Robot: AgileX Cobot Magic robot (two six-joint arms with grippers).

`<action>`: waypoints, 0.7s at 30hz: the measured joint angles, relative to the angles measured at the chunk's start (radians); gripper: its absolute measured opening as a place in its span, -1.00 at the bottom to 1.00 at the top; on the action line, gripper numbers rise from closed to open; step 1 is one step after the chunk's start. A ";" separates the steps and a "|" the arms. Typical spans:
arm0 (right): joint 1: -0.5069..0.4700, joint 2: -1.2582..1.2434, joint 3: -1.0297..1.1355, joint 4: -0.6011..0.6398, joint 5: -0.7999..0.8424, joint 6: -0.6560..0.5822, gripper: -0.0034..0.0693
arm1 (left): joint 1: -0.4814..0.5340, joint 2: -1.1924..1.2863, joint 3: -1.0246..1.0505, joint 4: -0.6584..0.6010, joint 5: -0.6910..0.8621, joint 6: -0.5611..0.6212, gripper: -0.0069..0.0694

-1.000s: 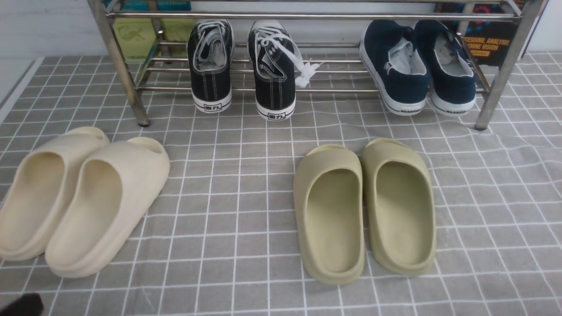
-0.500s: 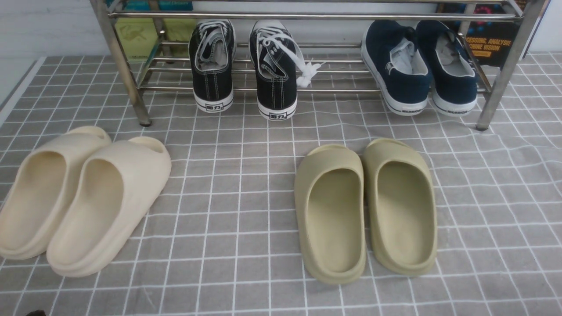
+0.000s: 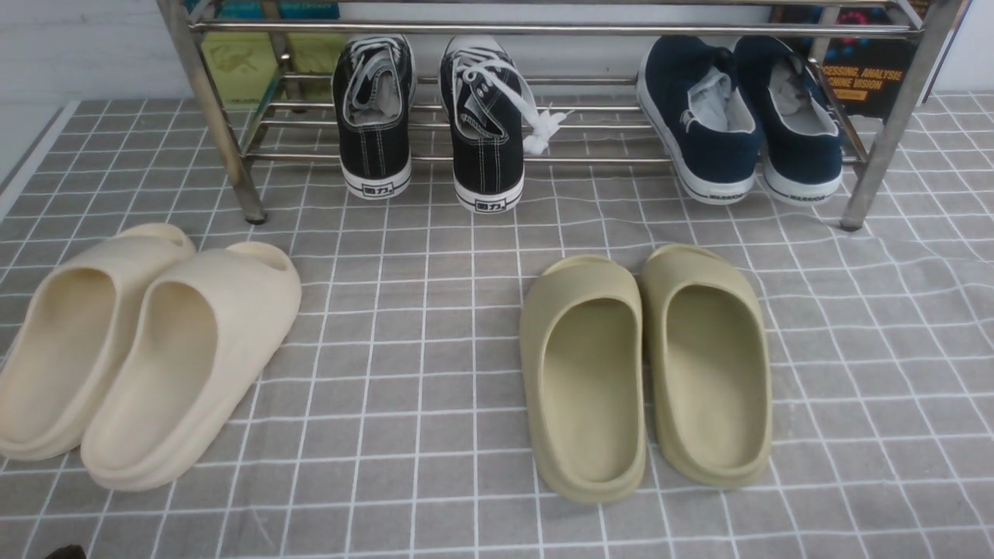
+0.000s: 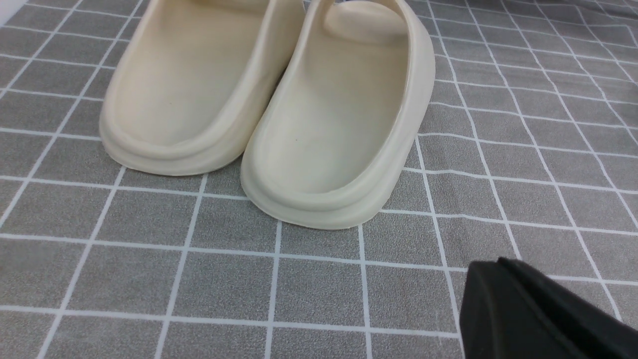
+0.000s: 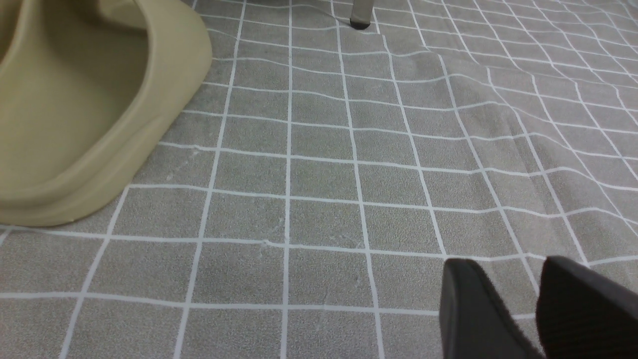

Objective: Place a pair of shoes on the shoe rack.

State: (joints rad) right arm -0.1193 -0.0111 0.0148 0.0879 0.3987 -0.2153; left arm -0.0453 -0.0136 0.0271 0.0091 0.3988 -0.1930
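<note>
Cream slides on grid cloth
Two cream foam slides [image 4: 269,104] side by side, touching, heels toward camera, on grey checked cloth [image 4: 149,289]; left gripper [image 4: 503,299] tips closed, empty.

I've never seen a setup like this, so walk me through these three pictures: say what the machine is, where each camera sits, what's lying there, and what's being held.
It is a two-armed robot. The wide picture looks forward from between its arms; the other two come from cameras on its wrists. A grey checked cloth covers the surface. At the back, a shoe rack holds black sneakers and navy slip-ons. In front lie cream slides and olive slides. The black shape in the left wrist picture is the left gripper, shut and empty. The right gripper has a small gap between its fingers and holds nothing.
</note>
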 joint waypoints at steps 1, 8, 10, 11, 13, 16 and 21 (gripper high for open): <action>0.000 0.000 0.000 0.000 0.000 0.000 -0.25 | 0.000 0.000 0.000 0.000 0.000 0.000 -0.85; 0.000 0.000 0.000 0.000 0.000 0.000 -0.25 | 0.000 0.000 0.001 -0.001 -0.008 0.000 -0.85; 0.000 0.000 0.000 0.000 0.000 0.000 -0.25 | 0.000 0.000 0.001 -0.001 -0.009 0.001 -0.85; 0.000 0.000 0.000 0.000 0.000 0.000 -0.25 | 0.000 0.000 0.001 -0.001 -0.009 0.001 -0.85; 0.000 0.000 0.000 0.000 0.000 0.000 -0.25 | 0.000 0.000 0.001 -0.001 -0.009 0.001 -0.85; 0.000 0.000 0.000 0.000 0.000 0.000 -0.25 | 0.000 0.000 0.001 -0.001 -0.009 0.002 -0.85; 0.000 0.000 0.000 0.000 0.000 0.000 -0.25 | 0.000 0.000 0.001 -0.001 -0.009 0.002 -0.85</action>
State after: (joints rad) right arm -0.1193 -0.0111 0.0148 0.0879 0.3987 -0.2153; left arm -0.0453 -0.0136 0.0279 0.0079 0.3902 -0.1911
